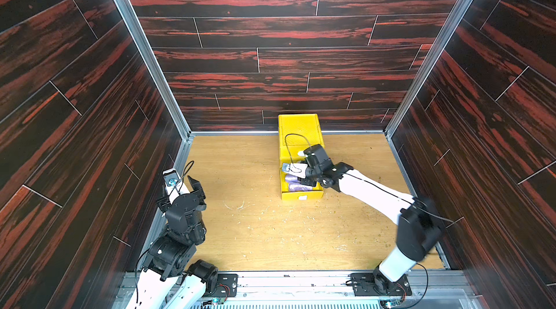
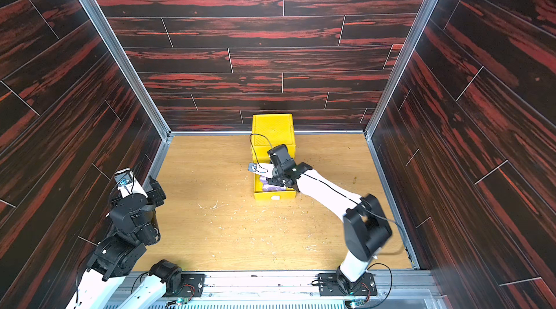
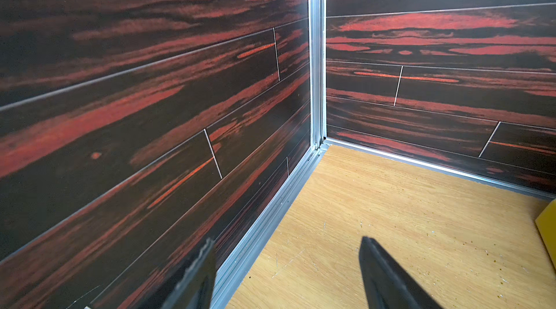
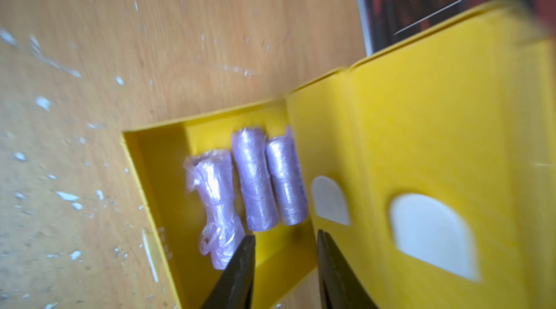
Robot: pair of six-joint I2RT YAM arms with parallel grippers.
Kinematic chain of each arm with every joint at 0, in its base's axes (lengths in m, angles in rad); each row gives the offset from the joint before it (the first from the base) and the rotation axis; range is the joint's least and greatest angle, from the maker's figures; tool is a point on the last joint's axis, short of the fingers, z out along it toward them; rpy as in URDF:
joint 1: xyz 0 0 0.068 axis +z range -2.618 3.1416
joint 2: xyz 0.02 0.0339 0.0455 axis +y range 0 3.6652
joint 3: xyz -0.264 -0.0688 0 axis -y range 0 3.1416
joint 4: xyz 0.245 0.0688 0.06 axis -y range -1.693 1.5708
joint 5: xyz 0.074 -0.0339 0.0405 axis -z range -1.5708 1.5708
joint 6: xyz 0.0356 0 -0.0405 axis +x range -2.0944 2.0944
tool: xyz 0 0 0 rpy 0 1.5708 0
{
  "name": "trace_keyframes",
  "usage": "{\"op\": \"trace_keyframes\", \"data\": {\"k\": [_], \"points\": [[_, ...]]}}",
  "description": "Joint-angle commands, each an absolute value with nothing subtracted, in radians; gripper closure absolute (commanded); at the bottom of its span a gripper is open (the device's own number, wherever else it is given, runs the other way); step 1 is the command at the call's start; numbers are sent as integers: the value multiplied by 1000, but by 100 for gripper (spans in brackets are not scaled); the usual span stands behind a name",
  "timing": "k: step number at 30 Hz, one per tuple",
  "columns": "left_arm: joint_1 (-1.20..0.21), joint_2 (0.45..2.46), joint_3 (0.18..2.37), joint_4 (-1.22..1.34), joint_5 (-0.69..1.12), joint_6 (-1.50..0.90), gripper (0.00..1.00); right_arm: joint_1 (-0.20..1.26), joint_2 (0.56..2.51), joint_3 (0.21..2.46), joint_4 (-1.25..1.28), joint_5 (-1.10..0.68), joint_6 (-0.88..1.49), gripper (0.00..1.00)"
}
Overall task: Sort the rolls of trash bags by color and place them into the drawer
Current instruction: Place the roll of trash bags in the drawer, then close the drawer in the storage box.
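Observation:
The yellow drawer cabinet (image 1: 301, 128) (image 2: 272, 127) stands at the back wall, its lowest drawer (image 1: 301, 196) (image 4: 156, 160) pulled out. Three lilac rolls of trash bags lie side by side in it: two tight ones (image 4: 255, 178) (image 4: 287, 181) and a loosened one (image 4: 215, 196); they show as purple in both top views (image 1: 293, 182) (image 2: 267, 186). My right gripper (image 4: 285, 236) (image 1: 308, 182) hovers over this drawer, open, with nothing between its fingers. Far off, by the left wall, my left gripper (image 3: 288, 239) (image 1: 195, 185) is open and empty. No pink or green rolls show.
Two shut drawer fronts with white patches (image 4: 433, 235) rise beside my right gripper. Small white scraps (image 1: 240, 205) are scattered over the wooden table. Dark panel walls with metal rails (image 3: 316, 51) enclose the left, back and right sides.

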State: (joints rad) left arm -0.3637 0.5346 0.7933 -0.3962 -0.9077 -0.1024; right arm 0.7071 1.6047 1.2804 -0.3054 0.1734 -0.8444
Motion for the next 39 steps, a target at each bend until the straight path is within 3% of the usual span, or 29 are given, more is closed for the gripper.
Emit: {"op": "trace_keyframes", "data": {"k": [1, 11, 15, 17, 18, 20, 21, 25, 26, 27, 29, 33, 39], "points": [[-358, 598, 835, -426, -843, -122, 20, 743, 1463, 1181, -214, 108, -740, 61], [-361, 971, 1175, -685, -465, -331, 27, 752, 993, 846, 43, 151, -392, 54], [-372, 1180, 1370, -711, -334, -388, 28, 751, 902, 797, 70, 356, -43, 46], [-379, 1293, 1481, -715, -277, -399, 28, 742, 933, 859, -55, 531, 181, 82], [-382, 1358, 1551, -727, -249, -402, 27, 729, 970, 914, -143, 555, 245, 93], [-384, 1477, 1687, -764, -212, -398, 25, 713, 1045, 1014, -294, 577, 315, 100], [-385, 1547, 1770, -788, -199, -387, 22, 713, 1073, 1048, -349, 583, 345, 97], [-383, 1847, 2117, -936, -143, -322, 12, 713, 1008, 991, -305, 468, 403, 48], [-381, 1938, 2256, -1002, -134, -313, 10, 713, 968, 957, -277, 443, 425, 37], [-376, 2037, 2402, -1075, -122, -313, 9, 715, 931, 923, -251, 409, 437, 33], [-365, 2220, 2676, -1178, -74, -325, 11, 718, 876, 871, -229, 374, 466, 37], [-316, 2282, 2643, -1004, 105, -475, 17, 723, 801, 786, -219, 304, 487, 58], [-302, 2396, 2707, -923, 244, -617, 17, 724, 723, 695, -225, 247, 523, 60]]}}
